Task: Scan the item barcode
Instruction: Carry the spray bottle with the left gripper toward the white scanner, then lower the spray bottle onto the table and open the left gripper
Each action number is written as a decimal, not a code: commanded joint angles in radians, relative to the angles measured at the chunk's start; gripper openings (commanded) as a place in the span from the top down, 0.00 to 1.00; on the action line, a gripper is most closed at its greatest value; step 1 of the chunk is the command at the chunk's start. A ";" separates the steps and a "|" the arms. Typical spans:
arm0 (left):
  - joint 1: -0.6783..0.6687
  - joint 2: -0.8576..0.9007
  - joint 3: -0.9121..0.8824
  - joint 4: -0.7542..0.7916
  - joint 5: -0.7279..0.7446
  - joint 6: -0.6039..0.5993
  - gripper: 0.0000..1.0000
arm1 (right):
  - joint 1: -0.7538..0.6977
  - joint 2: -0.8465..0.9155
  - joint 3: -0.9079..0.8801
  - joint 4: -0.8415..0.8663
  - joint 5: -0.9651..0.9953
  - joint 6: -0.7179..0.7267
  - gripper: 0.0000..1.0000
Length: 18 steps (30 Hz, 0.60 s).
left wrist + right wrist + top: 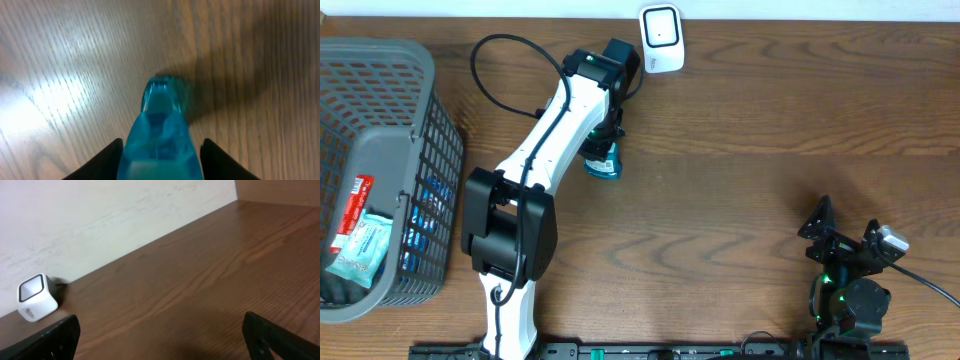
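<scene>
1. The left jaws stood at a middling width on either side of the teal bottle (159, 140), their inner faces just beside its flanks. Whether they pressed it or stood just off it, I could not tell.
2. The right jaws were spread wide with nothing between them, bare counter (200, 280) ahead and the scanner off to the left.
3. The bottle sat under the wrist of the left arm (545, 140), left of centre in the far part of the counter. Its long axis ran straight out from between the jaws, narrow end toward the wood. Whether it rested there or hung just above was unclear.
4. The scanner (661, 38) stood at the far edge by the wall, near the bottle, farther back and a little to its right.
5. The left arm was by far the nearer to both. The right arm (848, 280) sat folded at the near right, well apart.
6. The coming move likely turned on facing the barcode to the scanner's window. No barcode showed in any view, so which side carried it could not be told.
</scene>
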 commanded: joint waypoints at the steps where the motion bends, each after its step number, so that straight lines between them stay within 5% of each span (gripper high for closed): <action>1: 0.003 0.032 -0.003 -0.004 -0.024 0.008 0.37 | 0.014 0.002 -0.003 -0.001 0.002 -0.013 0.01; 5: 0.003 0.024 -0.002 -0.005 -0.023 0.033 0.15 | 0.014 0.002 -0.003 -0.001 0.002 -0.013 0.01; 18: 0.024 -0.115 -0.001 -0.008 -0.024 0.067 0.02 | 0.014 0.002 -0.003 -0.001 0.002 -0.013 0.01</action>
